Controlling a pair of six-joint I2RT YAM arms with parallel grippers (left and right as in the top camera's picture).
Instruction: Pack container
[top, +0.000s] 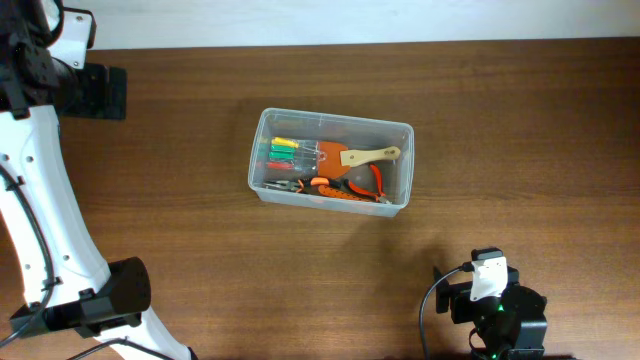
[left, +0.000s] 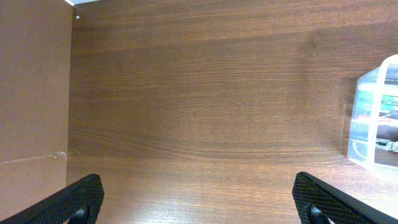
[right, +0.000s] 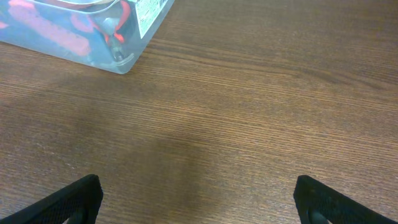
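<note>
Container (top: 256, 165) sits at centre of table (top: 200, 240). Tools (top: 290, 150) inside are jumbled, hard to identify. Left gripper (left: 199, 202) and right gripper (right: 198, 200): jaws wide apart, empty, mostly cropped. Wrist views clip the container.

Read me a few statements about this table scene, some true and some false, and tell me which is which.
1. The tub stands upright with screwdrivers inside. True.
2. The left tool grips a screwdriver. False: it is open and empty, over bare table.
3. A wooden handle lies on top of the things in the tub. True.
4. The right tool is shut on the tub's rim. False: it is open and apart from the tub.
</note>
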